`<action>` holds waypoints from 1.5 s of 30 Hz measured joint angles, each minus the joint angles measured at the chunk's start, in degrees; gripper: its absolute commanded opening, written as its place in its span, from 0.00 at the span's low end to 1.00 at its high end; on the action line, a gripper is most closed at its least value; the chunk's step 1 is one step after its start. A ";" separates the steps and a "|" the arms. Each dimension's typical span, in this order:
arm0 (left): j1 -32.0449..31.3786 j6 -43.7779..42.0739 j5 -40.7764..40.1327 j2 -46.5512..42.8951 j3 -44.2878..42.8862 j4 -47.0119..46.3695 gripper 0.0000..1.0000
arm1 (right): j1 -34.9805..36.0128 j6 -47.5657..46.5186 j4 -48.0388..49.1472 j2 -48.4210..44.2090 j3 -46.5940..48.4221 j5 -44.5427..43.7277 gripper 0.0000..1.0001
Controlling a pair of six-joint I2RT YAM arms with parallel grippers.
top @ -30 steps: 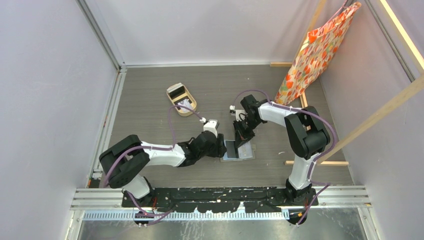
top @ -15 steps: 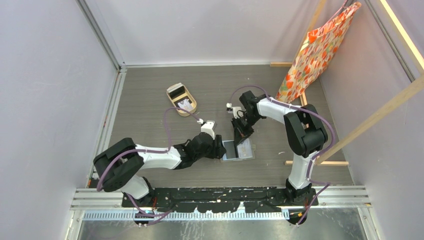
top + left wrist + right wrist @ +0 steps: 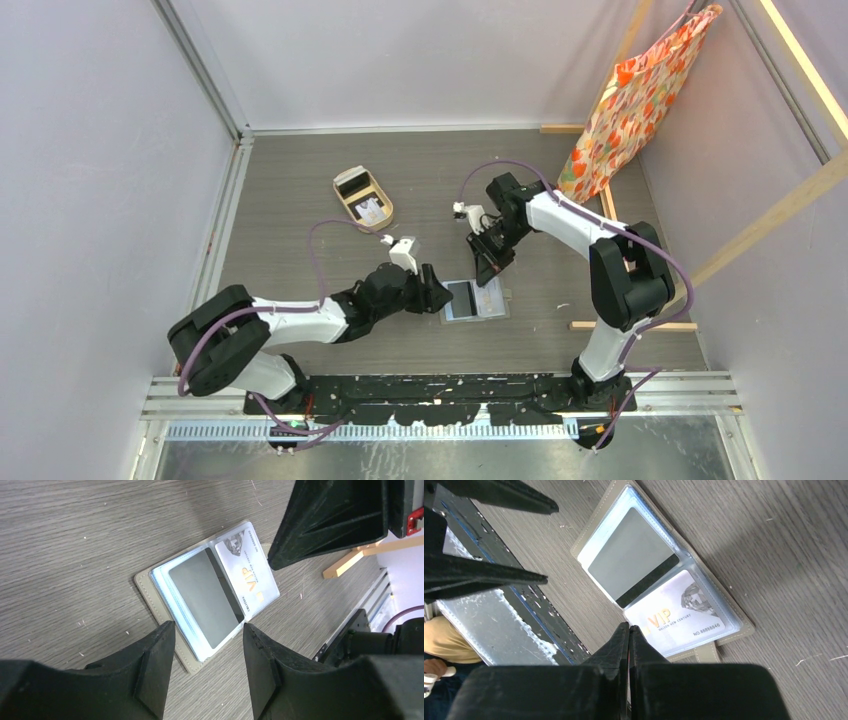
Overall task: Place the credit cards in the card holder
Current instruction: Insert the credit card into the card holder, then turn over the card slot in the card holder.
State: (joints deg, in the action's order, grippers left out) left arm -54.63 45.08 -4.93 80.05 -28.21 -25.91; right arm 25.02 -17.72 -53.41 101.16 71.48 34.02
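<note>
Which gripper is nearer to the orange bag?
Right. The right gripper is left of the bag; the left gripper is farther left, beyond the wallet.

The grey table point(image 3: 300, 200) carries an open card holder point(image 3: 475, 299) toward its near edge, a tray point(image 3: 374, 227) farther back left, and a slat point(image 3: 630, 325) by the right edge.

Matt grey card holder point(image 3: 153, 592) with glossy clear plastic sleeves point(image 3: 200, 597).
</note>
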 measured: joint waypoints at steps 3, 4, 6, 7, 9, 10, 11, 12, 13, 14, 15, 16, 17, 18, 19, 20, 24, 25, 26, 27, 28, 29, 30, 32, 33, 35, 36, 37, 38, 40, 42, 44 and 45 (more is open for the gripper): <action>1.36 2.19 1.73 0.39 1.75 -2.64 0.54 | 0.00 -1.03 -0.72 -0.17 -0.02 -0.68 0.05; 1.64 2.71 2.23 0.63 2.05 -3.04 0.54 | 0.00 -1.40 -0.96 -0.17 -0.02 -0.81 0.05; 2.01 3.76 2.93 1.25 2.29 -3.63 0.54 | -0.02 -2.19 -1.51 -0.17 -0.02 -1.18 0.06; 2.14 4.11 3.34 1.53 2.29 -3.89 0.53 | -0.02 -2.69 -1.79 -0.17 -0.02 -1.44 0.07; 2.27 4.59 4.55 1.92 2.29 -4.28 0.53 | -0.11 -4.68 -2.58 -0.31 -0.02 -2.40 0.09; 2.27 4.90 5.01 1.99 2.29 -4.28 0.52 | -0.13 -6.12 -2.99 -0.61 -0.07 -3.08 0.12; 2.29 5.18 5.44 1.99 2.40 -4.44 0.52 | -0.20 -7.52 -3.26 -1.29 -0.31 -3.85 0.15; 2.34 5.29 5.66 1.90 2.62 -4.76 0.52 | -0.35 -8.76 -3.19 -2.27 -0.85 -4.48 0.20; 2.40 5.31 5.68 1.51 3.30 -5.38 0.53 | -0.50 -10.64 -3.17 -4.33 -2.12 -5.33 0.24; 2.43 5.20 5.68 0.55 4.24 -5.60 0.53 | -0.70 -11.72 -3.43 -6.34 -3.10 -5.77 0.27; 2.45 4.85 5.53 -0.94 5.33 -5.46 0.53 | -1.03 -13.16 -3.50 -9.09 -4.39 -5.95 0.31; 2.51 4.09 5.22 -2.73 6.14 -4.68 0.54 | -1.42 -14.43 -3.58 -12.00 -5.46 -5.90 0.36; 2.54 3.43 4.83 -4.94 6.58 -3.21 0.56 | -1.92 -15.61 -3.67 -15.02 -6.32 -5.68 0.41; 2.56 2.21 4.33 -7.80 6.58 -1.01 0.62 | -2.54 -16.87 -3.69 -18.10 -6.97 -5.22 0.50; 2.58 0.85 3.93 -10.29 6.40 0.37 0.68 | -3.13 -17.94 -3.54 -20.37 -7.39 -4.61 0.59; 2.60 -0.74 3.45 -13.55 5.77 2.89 0.80 | -3.91 -19.67 -3.30 -22.80 -7.93 -3.78 0.65; 2.64 -6.54 0.96 -24.87 4.15 8.96 1.00 | -6.78 -31.36 -3.76 -25.88 -11.54 -0.15 0.68; 2.64 -7.34 -0.09 -27.28 4.15 10.21 1.00 | -7.28 -34.49 -4.55 -24.87 -12.76 0.02 0.68; 2.71 -8.17 -1.14 -29.62 4.31 11.34 1.00 | -7.69 -36.92 -5.29 -23.34 -13.75 0.11 0.68; 2.80 -8.72 -2.10 -31.80 4.63 12.22 1.00 | -7.96 -38.34 -5.55 -22.03 -14.40 0.09 0.68; 2.97 -9.29 -2.73 -33.53 5.09 12.79 1.00 | -8.22 -39.71 -5.53 -20.44 -15.19 -0.04 0.68; 3.10 -9.66 -3.17 -35.50 5.84 13.16 1.00 | -8.31 -40.57 -5.35 -19.58 -15.69 -0.26 0.68; 3.28 -9.81 -3.39 -37.16 6.60 13.35 1.00 | -8.39 -41.33 -4.76 -18.99 -16.46 -0.59 0.69; 3.52 -9.70 -3.41 -39.21 8.20 12.76 1.00 | -8.41 -42.23 -3.74 -18.95 -17.49 -0.98 0.69; 3.56 -9.49 -3.23 -39.45 8.90 12.00 1.00 | -8.41 -42.62 -3.04 -18.93 -17.90 -1.05 0.69; 3.61 -8.74 -2.60 -38.86 10.80 9.07 0.99 | -8.41 -43.21 -1.36 -18.49 -18.58 -1.27 0.69; 3.61 -8.09 -2.34 -37.86 11.67 7.37 0.99 | -8.41 -43.39 -0.39 -18.03 -18.82 -1.44 0.69; 3.61 -7.63 -1.95 -36.02 12.31 5.55 0.99 | -8.35 -43.43 0.83 -17.25 -18.95 -1.64 0.68; 3.61 -7.32 -1.75 -34.27 12.55 4.24 0.98 | -8.26 -43.43 1.90 -16.61 -19.06 -1.90 0.68; 3.63 -6.19 -1.29 -29.83 12.63 1.73 0.95 | -7.78 -43.43 4.63 -15.34 -19.50 -2.69 0.68; 3.67 -4.96 -0.42 -24.79 12.61 -1.25 0.90 | -6.95 -43.45 7.37 -14.64 -20.57 -3.72 0.67; 3.72 -4.24 0.52 -21.05 12.57 -2.89 0.89 | -5.99 -43.47 9.14 -14.51 -21.49 -4.52 0.66; 3.72 -3.89 0.90 -19.93 12.50 -3.19 0.90 | -5.53 -43.45 9.81 -14.38 -21.73 -4.94 0.65</action>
State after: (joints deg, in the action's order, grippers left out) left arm -50.92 41.19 -4.03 60.12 -15.70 -29.10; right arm 19.49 -61.17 -43.59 86.78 49.76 29.08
